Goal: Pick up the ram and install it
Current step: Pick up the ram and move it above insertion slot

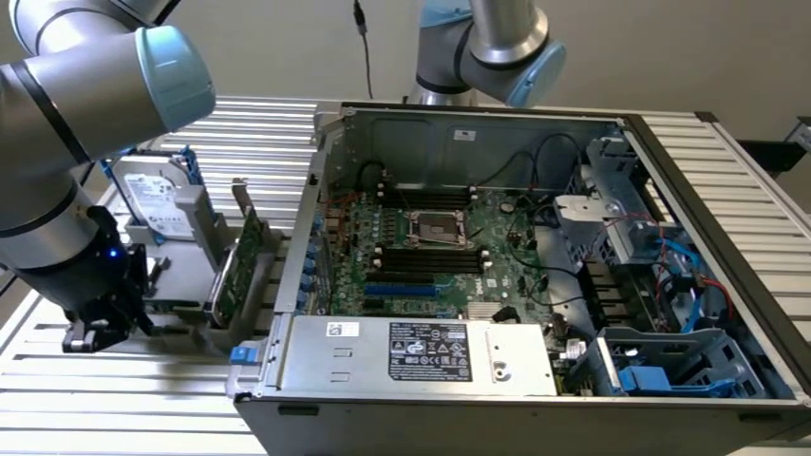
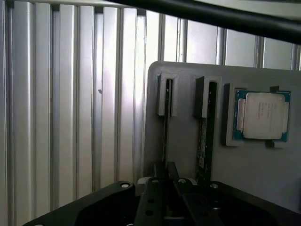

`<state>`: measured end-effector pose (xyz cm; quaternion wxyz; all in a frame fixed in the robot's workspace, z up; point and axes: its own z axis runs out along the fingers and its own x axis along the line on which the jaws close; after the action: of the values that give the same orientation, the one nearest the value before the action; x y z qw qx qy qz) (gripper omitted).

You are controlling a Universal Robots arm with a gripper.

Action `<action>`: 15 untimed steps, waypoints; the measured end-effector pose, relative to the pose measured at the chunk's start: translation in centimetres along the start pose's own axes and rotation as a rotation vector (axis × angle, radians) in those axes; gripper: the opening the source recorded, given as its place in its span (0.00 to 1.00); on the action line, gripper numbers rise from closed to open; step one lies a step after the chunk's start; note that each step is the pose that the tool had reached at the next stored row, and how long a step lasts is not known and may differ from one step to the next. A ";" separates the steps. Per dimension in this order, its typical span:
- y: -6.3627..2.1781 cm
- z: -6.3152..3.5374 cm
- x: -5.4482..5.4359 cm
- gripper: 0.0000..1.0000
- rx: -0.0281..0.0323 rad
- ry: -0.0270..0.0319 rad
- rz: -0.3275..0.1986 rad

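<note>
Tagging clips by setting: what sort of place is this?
Probably a robotics lab bench for computer assembly: a robot arm, an open PC case with its motherboard on a slatted metal table, and a grey holder with the ram and a processor chip.

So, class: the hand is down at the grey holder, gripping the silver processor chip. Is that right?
No: in the wrist view the hand grips the thin RAM stick standing in the grey holder slot; the processor chip lies apart.
</note>
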<state>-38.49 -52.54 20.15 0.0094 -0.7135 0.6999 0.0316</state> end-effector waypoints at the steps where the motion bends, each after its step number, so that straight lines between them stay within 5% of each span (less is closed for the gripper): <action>1: 0.01 -0.32 0.0 0.14 0.0000 -0.0008 0.000; 15: 0.08 -6.11 -0.3 0.14 -0.0001 -0.0070 -0.005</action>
<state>-38.38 -52.54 26.27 0.0119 -0.7150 0.6982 0.0341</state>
